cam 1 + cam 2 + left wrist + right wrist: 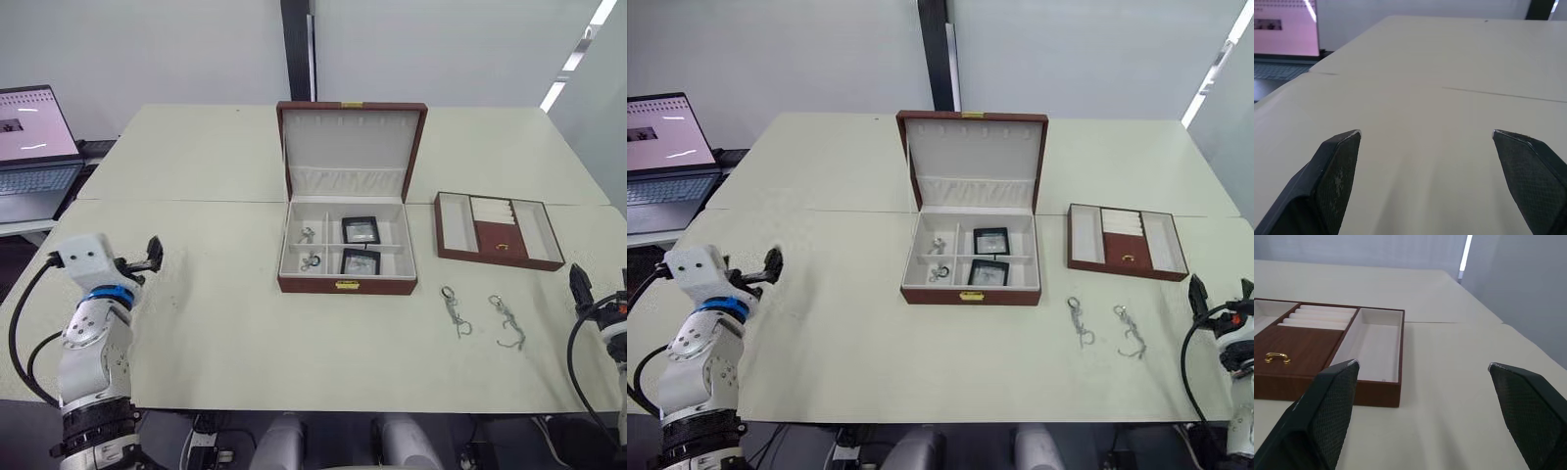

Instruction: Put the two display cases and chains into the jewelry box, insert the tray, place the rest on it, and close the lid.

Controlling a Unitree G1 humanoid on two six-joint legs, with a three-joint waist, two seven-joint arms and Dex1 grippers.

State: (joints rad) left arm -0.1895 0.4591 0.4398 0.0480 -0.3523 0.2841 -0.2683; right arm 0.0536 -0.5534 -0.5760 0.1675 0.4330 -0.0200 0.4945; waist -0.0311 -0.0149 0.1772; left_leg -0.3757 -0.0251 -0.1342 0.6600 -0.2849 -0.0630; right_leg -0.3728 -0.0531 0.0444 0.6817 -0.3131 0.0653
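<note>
Right of the open jewelry box (347, 250), which already holds both display cases (360, 245), we see the tray (498, 231) and two chains (480, 317) waiting, both grippers (1430, 171) (1422, 401) spread and empty, so the tray can go in next, and then the two chains onto it.

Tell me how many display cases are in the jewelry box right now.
2, both in the jewelry box: rear display case in the back right compartment, front display case in the front right one, just before it.

Brown and cream on a pale table (225, 333).
Brown jewelry box (348, 284), cream lining; black display cases (360, 230); brown tray (499, 231), gold handle (1277, 358); silvery chains (454, 311).
</note>
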